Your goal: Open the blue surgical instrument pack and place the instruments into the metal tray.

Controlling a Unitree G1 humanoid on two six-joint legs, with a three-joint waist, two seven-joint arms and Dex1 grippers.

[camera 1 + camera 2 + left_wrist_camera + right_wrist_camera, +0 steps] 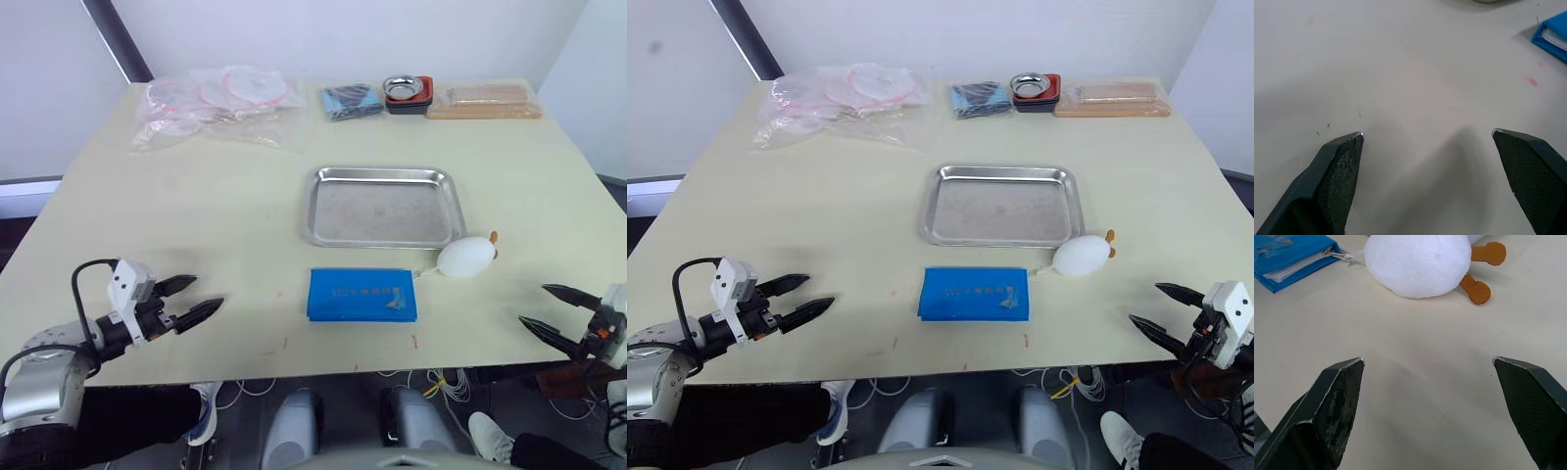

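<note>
Lying flat and closed: blue surgical instrument pack (361,295), just in front of the metal tray (383,207), apart from it.

Metal tray: mid-table, nothing in it. White plush toy (467,258) with orange feet: at the tray's near right corner, just beside the pack's right end. Behind the tray, along the table's far edge: dark-blue folded bundle (351,101), small steel bowl (407,92) on a red-black base, tan flat package (484,101); clear plastic bags (217,102) further left. Left gripper (189,301): fingers spread apart, holding nothing, well left of the pack, low over the table (196,215). Right gripper (549,310): fingers likewise apart, holding nothing, well right of the pack near the table's front edge.
</note>
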